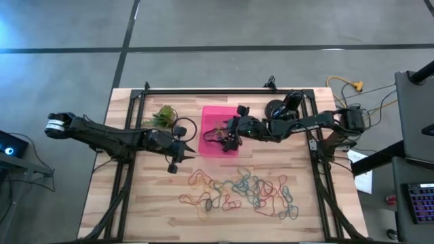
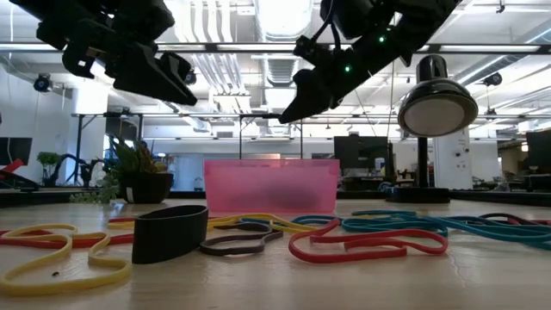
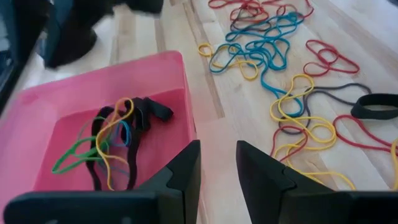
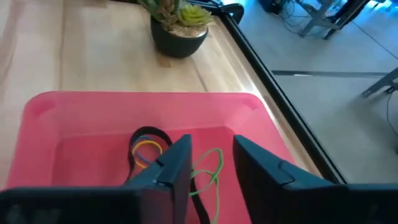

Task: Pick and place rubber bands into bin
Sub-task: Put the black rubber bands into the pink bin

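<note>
Two end effectors parted and empty, right end effector point(image 1: 228, 139) over pink bin point(image 1: 211, 115), left end effector point(image 1: 178, 154) beside it.

The high view looks straight down on the whole table point(image 1: 156, 203), the bin point(image 1: 215, 116) near its middle. The low view sits at tabletop height, close behind the rubber bands point(image 2: 362, 241), facing level toward the bin point(image 2: 271, 185) and the room beyond. Both wrist views look down into the bin point(image 3: 93, 81) point(image 4: 124, 109) from close above, from opposite sides; all four share it.
</note>
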